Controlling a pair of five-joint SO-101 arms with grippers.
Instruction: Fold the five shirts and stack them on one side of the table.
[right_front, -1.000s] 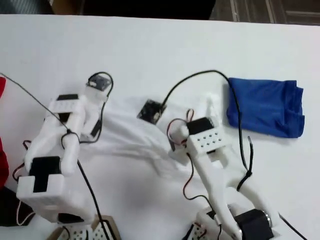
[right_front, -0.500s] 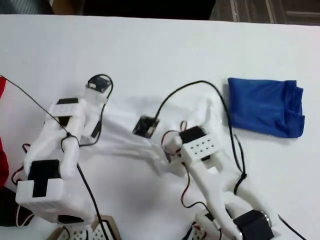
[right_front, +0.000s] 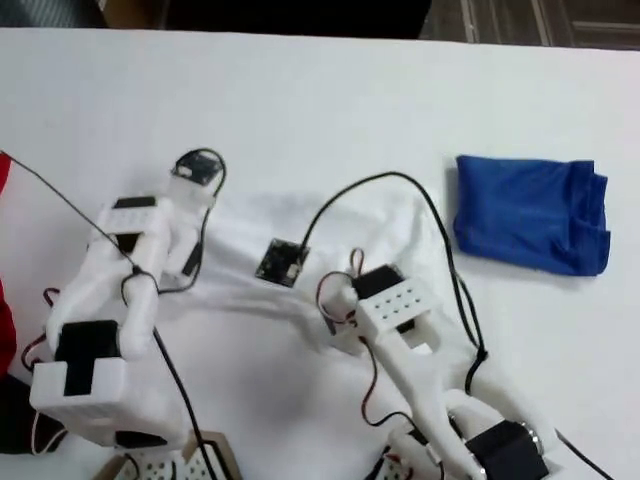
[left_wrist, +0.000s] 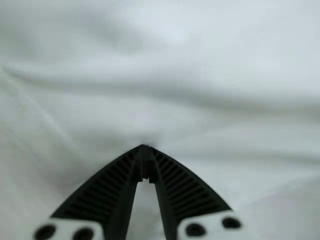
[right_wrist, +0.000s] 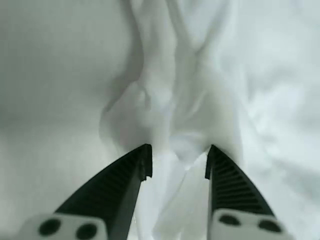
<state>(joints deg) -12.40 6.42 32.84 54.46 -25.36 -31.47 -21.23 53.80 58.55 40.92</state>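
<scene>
A white shirt lies crumpled on the white table, between the two arms. The left arm stands over the shirt's left end. Its gripper is shut, tips pinched on the white cloth. The right arm stands over the shirt's near right part. The right gripper is partly open over a thick gathered fold of the shirt. A ridge of cloth runs between the two arms. A folded blue shirt lies at the right.
A red garment shows at the table's left edge, with something dark below it. Black cables loop over the shirt from the right arm. The far half of the table is bare.
The right arm has drawn back toward the table's front and to the left. The left arm has barely moved.
</scene>
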